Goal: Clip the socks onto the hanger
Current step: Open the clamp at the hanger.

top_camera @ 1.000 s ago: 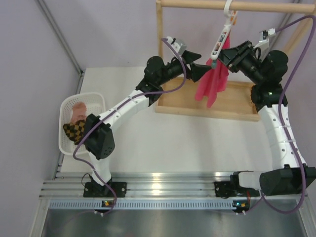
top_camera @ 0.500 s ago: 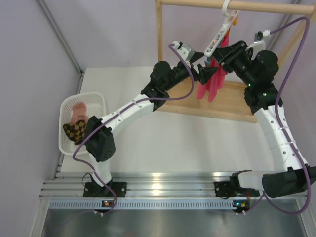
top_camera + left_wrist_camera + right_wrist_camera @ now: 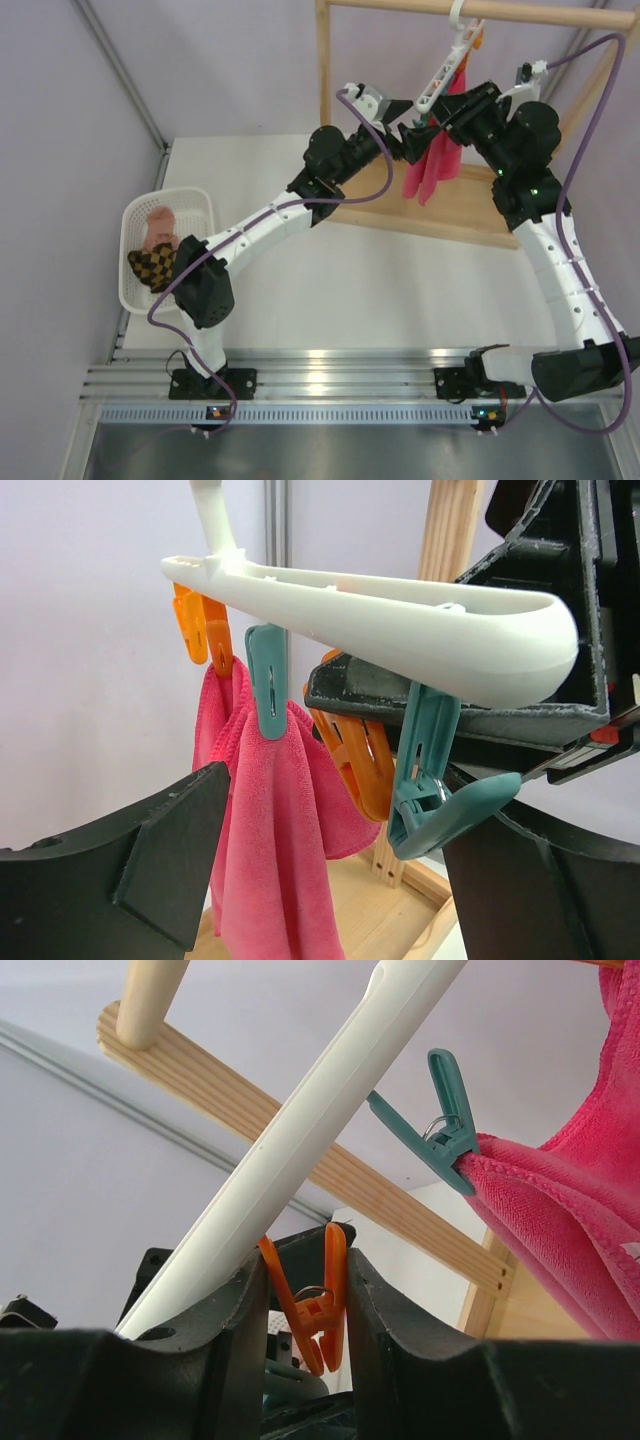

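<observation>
The white hanger hangs tilted by its hook from the wooden rail. A bright pink cloth is clipped to it. The checked socks lie in the white basket at the far left, away from both grippers. My left gripper is open just under the hanger's low end. In the left wrist view it straddles the cloth, with a teal clip against its right finger. My right gripper is shut on an orange clip below the hanger bar.
A wooden rack with a top rail, a left post and a tray base surrounds the hanger. A peach-pink sock lies in the basket. Both arms crowd together at the rack.
My left gripper barely moved, staying at the hanger's low end. My right gripper barely moved as well. The hanger swung less steep with the pink cloth.
</observation>
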{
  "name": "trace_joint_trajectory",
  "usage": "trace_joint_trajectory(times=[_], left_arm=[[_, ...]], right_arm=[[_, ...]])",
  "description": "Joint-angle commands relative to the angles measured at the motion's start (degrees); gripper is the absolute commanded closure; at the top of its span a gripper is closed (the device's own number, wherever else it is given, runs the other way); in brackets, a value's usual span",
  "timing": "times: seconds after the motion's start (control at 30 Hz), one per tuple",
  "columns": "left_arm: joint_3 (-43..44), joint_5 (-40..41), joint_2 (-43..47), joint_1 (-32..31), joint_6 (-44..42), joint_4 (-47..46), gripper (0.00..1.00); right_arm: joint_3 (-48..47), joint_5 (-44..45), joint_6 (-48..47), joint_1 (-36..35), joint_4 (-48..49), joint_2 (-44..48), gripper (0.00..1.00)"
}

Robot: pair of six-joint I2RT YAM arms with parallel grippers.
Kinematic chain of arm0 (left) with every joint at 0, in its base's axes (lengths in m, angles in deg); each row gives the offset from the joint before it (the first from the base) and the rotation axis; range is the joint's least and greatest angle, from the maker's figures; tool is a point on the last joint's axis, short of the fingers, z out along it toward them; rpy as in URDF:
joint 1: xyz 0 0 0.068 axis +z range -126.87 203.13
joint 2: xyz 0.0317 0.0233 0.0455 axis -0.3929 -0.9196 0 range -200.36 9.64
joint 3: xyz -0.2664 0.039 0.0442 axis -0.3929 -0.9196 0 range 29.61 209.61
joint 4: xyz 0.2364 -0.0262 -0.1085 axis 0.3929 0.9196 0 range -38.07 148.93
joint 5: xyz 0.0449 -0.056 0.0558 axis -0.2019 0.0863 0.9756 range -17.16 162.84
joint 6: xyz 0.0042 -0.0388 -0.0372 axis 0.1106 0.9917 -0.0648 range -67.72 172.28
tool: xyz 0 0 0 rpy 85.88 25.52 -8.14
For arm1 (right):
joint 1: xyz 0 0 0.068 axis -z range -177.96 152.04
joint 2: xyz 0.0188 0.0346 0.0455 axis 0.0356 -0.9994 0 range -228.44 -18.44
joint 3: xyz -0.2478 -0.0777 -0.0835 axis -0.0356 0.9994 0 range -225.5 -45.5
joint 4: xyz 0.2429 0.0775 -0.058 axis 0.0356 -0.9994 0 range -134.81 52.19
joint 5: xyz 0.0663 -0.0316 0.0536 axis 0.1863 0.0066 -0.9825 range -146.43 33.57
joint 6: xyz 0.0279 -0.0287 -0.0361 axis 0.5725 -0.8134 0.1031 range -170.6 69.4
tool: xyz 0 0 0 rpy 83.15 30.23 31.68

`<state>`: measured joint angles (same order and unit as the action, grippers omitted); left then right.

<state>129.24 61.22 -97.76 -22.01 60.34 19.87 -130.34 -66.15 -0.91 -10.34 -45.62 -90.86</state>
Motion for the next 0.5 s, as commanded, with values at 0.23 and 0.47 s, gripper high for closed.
trace_joint_trajectory(times=[0.23,0.47], left_arm=[[0.03,5.11,1.84,-0.03,-1.81,-6.97,0.33],[0.03,7.49,1.92,-0.38,-4.10,-6.97,0.43]], right_arm=[[-0.68,6.38,-1.26,0.08,-4.32,1.14,1.00],[-0.33,6.73,-2.41,-0.01,-4.75,1.76,1.00]])
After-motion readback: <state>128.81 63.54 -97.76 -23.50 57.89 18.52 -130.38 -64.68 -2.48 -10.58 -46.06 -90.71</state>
